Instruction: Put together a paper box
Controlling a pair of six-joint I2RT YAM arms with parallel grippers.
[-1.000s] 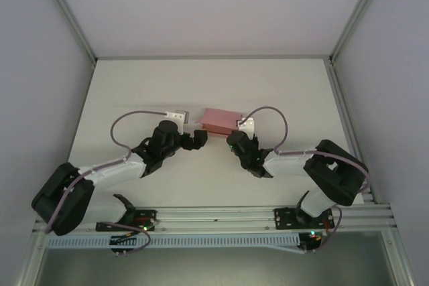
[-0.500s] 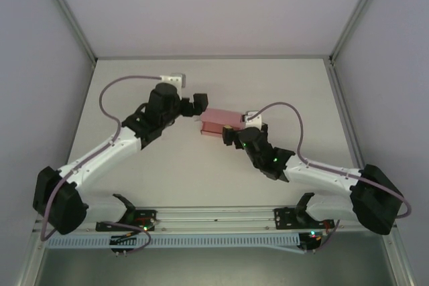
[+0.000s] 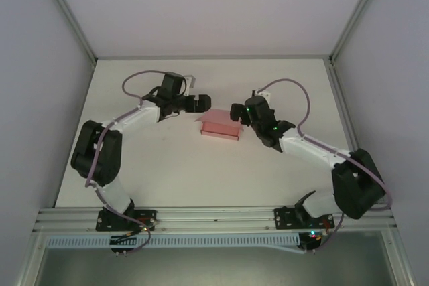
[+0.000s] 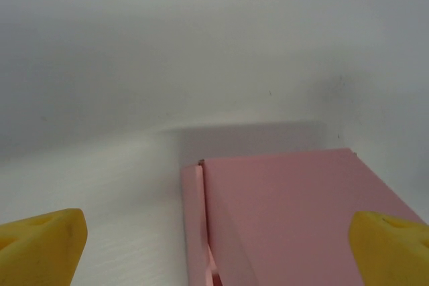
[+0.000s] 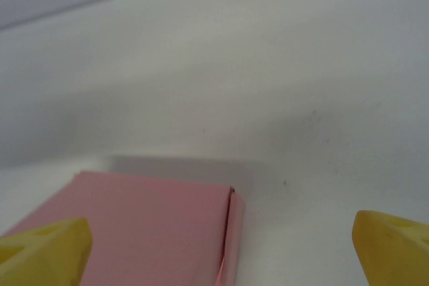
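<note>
Paper box [image 3: 220, 125] lay flat on your white bench [image 3: 154, 165], a little above the middle of the top view, between the two arms. Its long axis ran left to right across that frame, the right end sitting slightly lower than the left, so one short end faced each arm.

Your left jaws stood open just off the box's upper left corner in the top view. In the left wrist view the yellow pads [image 4: 40, 246] sat spread into the two bottom corners, neither one touching card. There the paper box [image 4: 295, 219] filled the lower centre and lower right, its top face running away from the camera, with a narrow folded strip [image 4: 193, 226] along its left edge.

Your right jaws were open too, close by the right end of the box in the top view; whether they touched it could not be told from above. In the right wrist view the yellow pads [image 5: 392, 246] were spread to the bottom corners, and the paper box [image 5: 147, 232] lay at lower left with its seamed edge [image 5: 232, 232] toward frame centre.
</note>
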